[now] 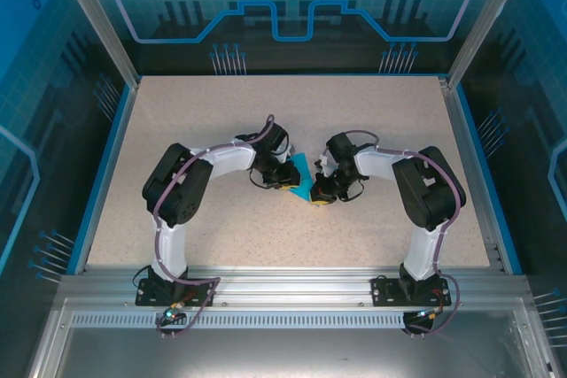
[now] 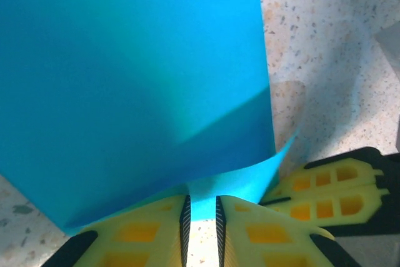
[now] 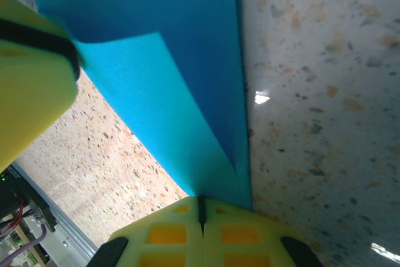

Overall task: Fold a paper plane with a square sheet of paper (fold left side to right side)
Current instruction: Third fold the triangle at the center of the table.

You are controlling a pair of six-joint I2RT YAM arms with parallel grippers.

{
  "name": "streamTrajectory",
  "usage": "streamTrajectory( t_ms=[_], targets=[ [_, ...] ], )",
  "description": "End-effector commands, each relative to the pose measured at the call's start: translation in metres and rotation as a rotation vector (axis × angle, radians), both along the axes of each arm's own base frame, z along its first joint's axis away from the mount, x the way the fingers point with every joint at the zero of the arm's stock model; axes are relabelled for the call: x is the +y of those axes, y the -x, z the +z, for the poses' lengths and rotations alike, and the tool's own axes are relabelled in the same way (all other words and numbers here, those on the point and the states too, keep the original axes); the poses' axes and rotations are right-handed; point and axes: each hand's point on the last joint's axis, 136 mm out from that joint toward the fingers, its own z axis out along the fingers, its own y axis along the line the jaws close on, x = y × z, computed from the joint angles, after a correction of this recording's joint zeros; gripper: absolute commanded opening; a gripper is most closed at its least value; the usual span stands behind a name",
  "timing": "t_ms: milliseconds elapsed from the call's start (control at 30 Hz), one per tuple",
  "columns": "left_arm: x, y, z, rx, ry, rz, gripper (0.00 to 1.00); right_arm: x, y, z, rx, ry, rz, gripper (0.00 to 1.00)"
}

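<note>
Speckled table [image 1: 372,148] carries teal paper [image 2: 137,79], only the right arm's fingers clamped on its edge.

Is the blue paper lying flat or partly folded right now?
Partly folded: the square sheet of paper shows a flap lifted over a darker layer.

The square sheet of paper [image 2: 131,85] looks thin, smooth and matt. The table [image 3: 312,92] is speckled like stone and a bit shiny. The fingers [image 2: 144,236] look like yellow plastic.

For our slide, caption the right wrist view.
Right gripper shut on a corner of the blue paper above the speckled table.
</note>
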Motion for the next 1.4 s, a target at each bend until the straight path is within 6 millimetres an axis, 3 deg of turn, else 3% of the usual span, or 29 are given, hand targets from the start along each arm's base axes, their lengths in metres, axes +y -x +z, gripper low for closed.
streamTrajectory(
  t_ms=[0,267,533,700,900,1100,1367],
  targets=[
    [0.006,0.000,-0.019,0.035,-0.073,0.018,0.23,-0.027,0.015,-0.016,0.035,0.147,-0.019,0.03],
    [0.017,0.010,-0.041,0.075,-0.123,0.034,0.22,-0.005,0.004,0.018,-0.030,0.095,-0.029,0.03],
    [0.021,0.013,-0.044,0.078,-0.143,0.037,0.22,0.026,-0.016,0.023,-0.064,0.050,-0.034,0.03],
    [0.021,0.013,-0.044,0.078,-0.144,0.039,0.22,0.030,-0.025,0.013,-0.059,0.067,-0.043,0.03],
    [0.022,0.013,-0.045,0.079,-0.154,0.042,0.22,0.020,-0.019,-0.005,-0.011,0.111,-0.053,0.03],
    [0.027,0.013,-0.048,0.080,-0.178,0.041,0.22,-0.002,-0.007,-0.008,0.008,0.157,-0.051,0.03],
    [0.030,0.013,-0.050,0.082,-0.194,0.044,0.21,-0.033,0.025,-0.016,0.071,0.195,-0.039,0.03]
  ],
)
